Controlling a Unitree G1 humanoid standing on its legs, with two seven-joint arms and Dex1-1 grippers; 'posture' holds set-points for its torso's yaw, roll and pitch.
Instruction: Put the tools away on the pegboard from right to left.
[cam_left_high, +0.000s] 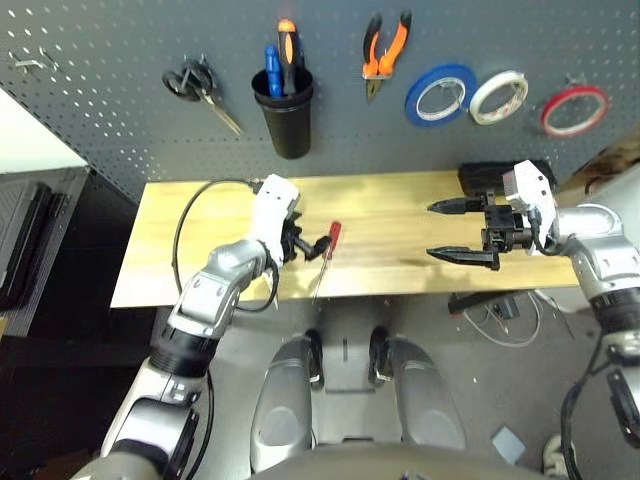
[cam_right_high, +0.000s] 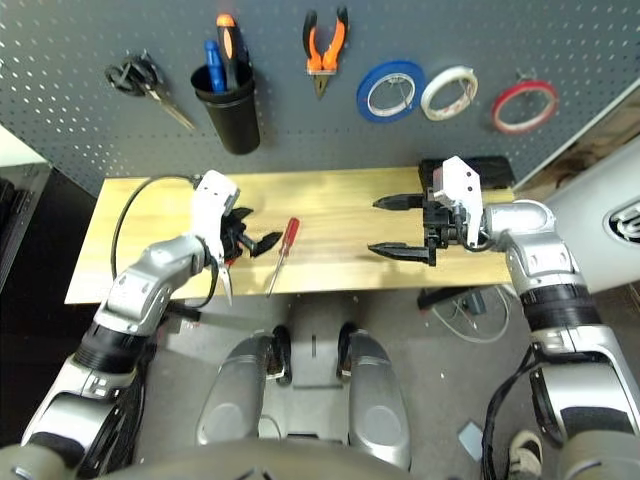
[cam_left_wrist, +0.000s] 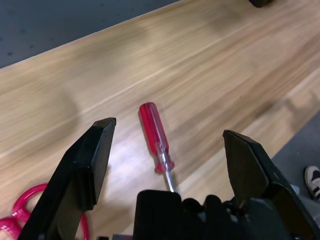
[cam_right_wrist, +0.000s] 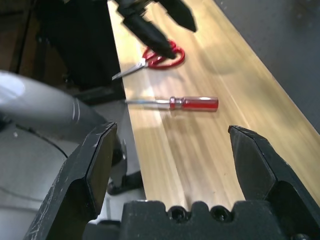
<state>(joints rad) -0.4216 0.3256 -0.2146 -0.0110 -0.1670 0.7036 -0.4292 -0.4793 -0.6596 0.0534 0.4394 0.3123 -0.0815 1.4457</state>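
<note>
Bench (cam_left_wrist: 210, 65): pale wood, smooth, satin sheen with visible grain. Screwdriver (cam_left_wrist: 156, 136): glossy translucent red plastic handle, bright metal shaft. Fingers (cam_right_wrist: 252, 167) of the right gripper: matt black, probably plastic, edges scuffed. Pegboard (cam_left_high: 120, 110): matt dark grey perforated panel. Forearm shells: smooth silver, semi-gloss.

Red tape ring (cam_left_high: 574, 110) and pliers (cam_left_high: 385, 52) hang on the pegboard (cam_left_high: 100, 120); the screwdriver (cam_left_high: 327, 252) and red-handled scissors (cam_right_wrist: 159, 56) lie near the table's front edge.

Left end effector (cam_left_high: 308, 243) fingers spread, right end effector (cam_left_high: 462, 231) fingers spread
</note>
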